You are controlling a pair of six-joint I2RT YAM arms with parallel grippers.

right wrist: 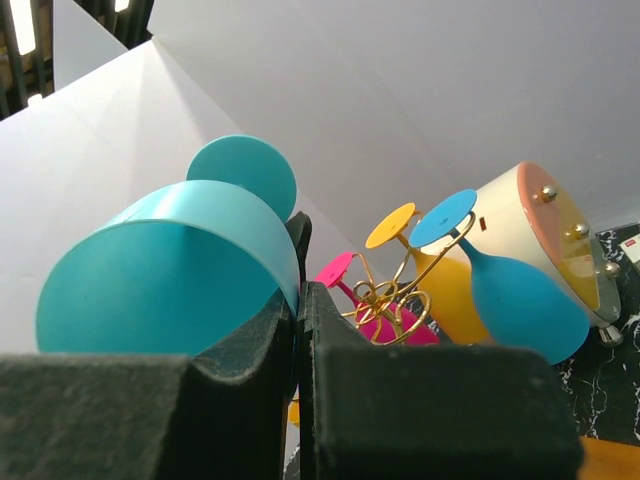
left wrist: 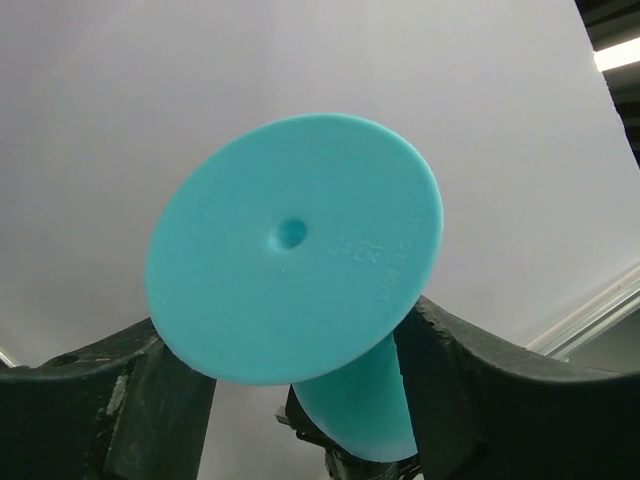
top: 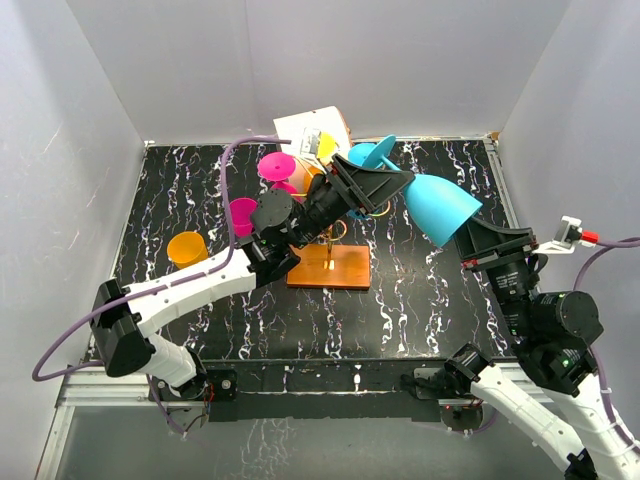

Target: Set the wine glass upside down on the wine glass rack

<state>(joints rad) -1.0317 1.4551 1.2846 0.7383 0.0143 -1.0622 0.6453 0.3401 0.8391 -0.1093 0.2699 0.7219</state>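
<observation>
Wine glass [top: 440,207]: one piece, opaque turquoise, smooth plastic look, with a rounded bowl, a short thick stem and a flat round foot. The underside of the foot [left wrist: 292,245] has a small central dimple and faint raised lettering. It is held aloft over the tabletop [top: 420,300], tipped roughly onto its side with the bowl mouth toward the right arm and the foot toward the back. It is not on the rack. Right fingers [right wrist: 430,410]: pressed together on the bowl's rim, the wall pinched between them. Left fingers [left wrist: 150,400]: spread to either side of the stem just below the foot, with a gap showing between one finger and the stem. Wine glass rack [top: 335,240]: thin gold wire with curled scroll arms on a central post. It stands on a flat orange-brown wooden base on the black, white-veined tabletop, below and left of the held glass in the top view. Other glasses [right wrist: 525,300]: blue, yellow and pink, hung foot-up on the scroll arms. White cylinder box [top: 312,127]: behind the rack. Orange cup [top: 187,248]: on the tabletop, well left of the rack.
</observation>
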